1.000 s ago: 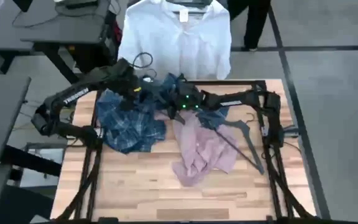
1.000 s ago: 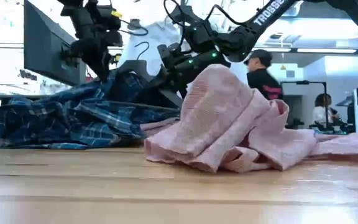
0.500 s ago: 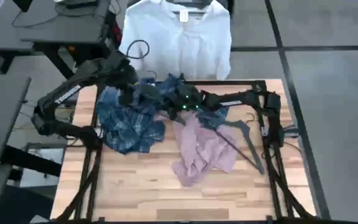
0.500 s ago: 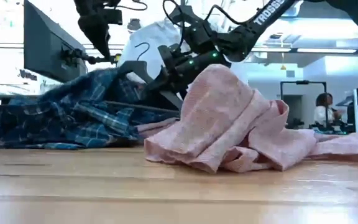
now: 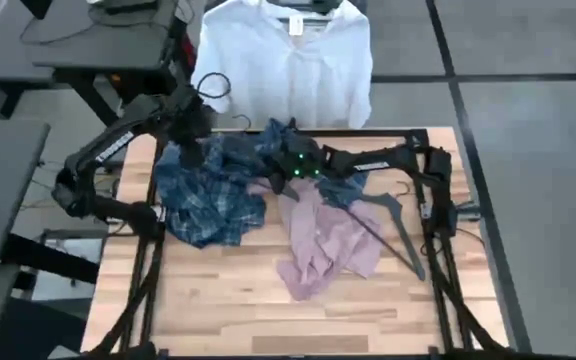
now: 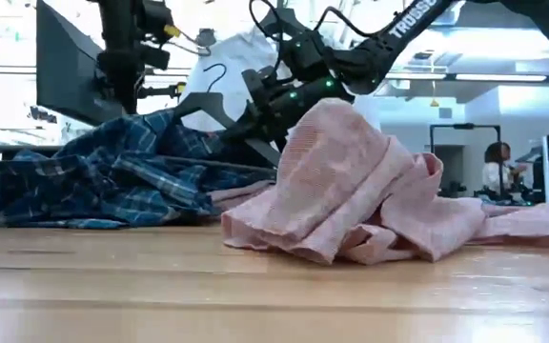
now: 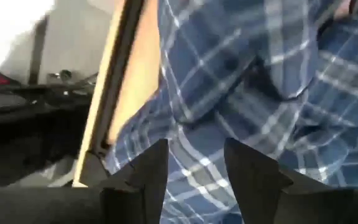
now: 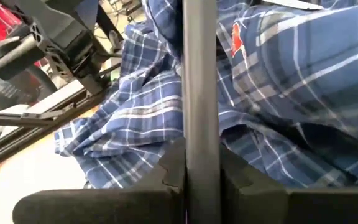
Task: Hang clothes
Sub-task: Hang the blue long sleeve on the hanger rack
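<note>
As before, left gripper [image 5: 190, 152] now hovers over plaid shirt [image 5: 208, 195].

1. Three soft long-sleeved shirts are in view: one plain white shirt [image 5: 284, 62] hanging beyond the table's far edge, one blue-and-white plaid shirt [image 5: 208, 195] crumpled on the table, and one dusty pink shirt [image 5: 323, 240] heaped beside it.
2. Three thin dark hangers can be counted: one lying on the wood [image 5: 393, 232], one raised with its hook showing [image 6: 208, 95] and one in the hanging white shirt.
3. There is one light wooden slatted table [image 5: 218, 300].
4. Two dark robot arms reach over it, the left arm [image 5: 118, 150] and the right arm [image 5: 378, 160].
</note>
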Controlling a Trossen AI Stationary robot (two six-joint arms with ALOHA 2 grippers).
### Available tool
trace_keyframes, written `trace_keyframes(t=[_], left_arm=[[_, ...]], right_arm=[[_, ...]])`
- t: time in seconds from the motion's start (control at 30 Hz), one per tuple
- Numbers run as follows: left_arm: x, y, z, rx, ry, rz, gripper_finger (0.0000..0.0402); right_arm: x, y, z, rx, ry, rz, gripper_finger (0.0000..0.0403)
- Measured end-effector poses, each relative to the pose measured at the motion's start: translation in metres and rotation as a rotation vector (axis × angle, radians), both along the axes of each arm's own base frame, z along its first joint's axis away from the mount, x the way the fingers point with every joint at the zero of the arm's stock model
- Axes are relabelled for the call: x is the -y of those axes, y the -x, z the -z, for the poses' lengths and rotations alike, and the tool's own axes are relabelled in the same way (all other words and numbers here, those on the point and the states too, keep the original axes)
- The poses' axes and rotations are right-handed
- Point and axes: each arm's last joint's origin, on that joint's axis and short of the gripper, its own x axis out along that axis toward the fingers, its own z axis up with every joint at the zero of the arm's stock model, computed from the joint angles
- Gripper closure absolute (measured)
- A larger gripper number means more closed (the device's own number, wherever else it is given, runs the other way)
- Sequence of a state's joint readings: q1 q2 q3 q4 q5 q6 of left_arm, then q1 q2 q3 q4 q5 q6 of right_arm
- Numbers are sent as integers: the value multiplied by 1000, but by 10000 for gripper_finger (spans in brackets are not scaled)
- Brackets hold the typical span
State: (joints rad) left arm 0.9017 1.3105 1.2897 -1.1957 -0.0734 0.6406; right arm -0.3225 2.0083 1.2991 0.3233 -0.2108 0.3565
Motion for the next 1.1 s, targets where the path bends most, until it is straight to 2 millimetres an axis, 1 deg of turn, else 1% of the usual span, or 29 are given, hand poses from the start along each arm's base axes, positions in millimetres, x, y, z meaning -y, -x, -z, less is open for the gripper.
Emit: trace_keyframes(t=[0.07, 0.23, 0.33, 0.43, 0.6, 0.73, 0.9, 1.1], left_arm=[[-3, 0, 5, 32, 14, 19, 260], [-5, -5, 5, 167, 51, 125, 260], [-8, -8, 3, 205, 19, 136, 260], [-7, -9, 3, 235, 37, 122, 260], [-4, -14, 2, 345, 132, 85, 258], [1, -23, 0, 422, 171, 129, 251], [7, -34, -3, 452, 156, 171, 248], [15, -43, -4, 464, 157, 223, 248]], right_arm=[[0, 0, 0, 1, 3, -1, 377], [-2, -1, -2, 22, 33, -36, 377], [-3, -2, -3, 33, 54, -51, 377], [-5, -3, -3, 33, 58, -58, 377], [-6, -4, -4, 51, 64, -79, 377], [-7, -5, -7, 66, 70, -105, 377], [-8, -7, -11, 75, 93, -124, 377], [-10, -8, -12, 76, 97, -139, 377]])
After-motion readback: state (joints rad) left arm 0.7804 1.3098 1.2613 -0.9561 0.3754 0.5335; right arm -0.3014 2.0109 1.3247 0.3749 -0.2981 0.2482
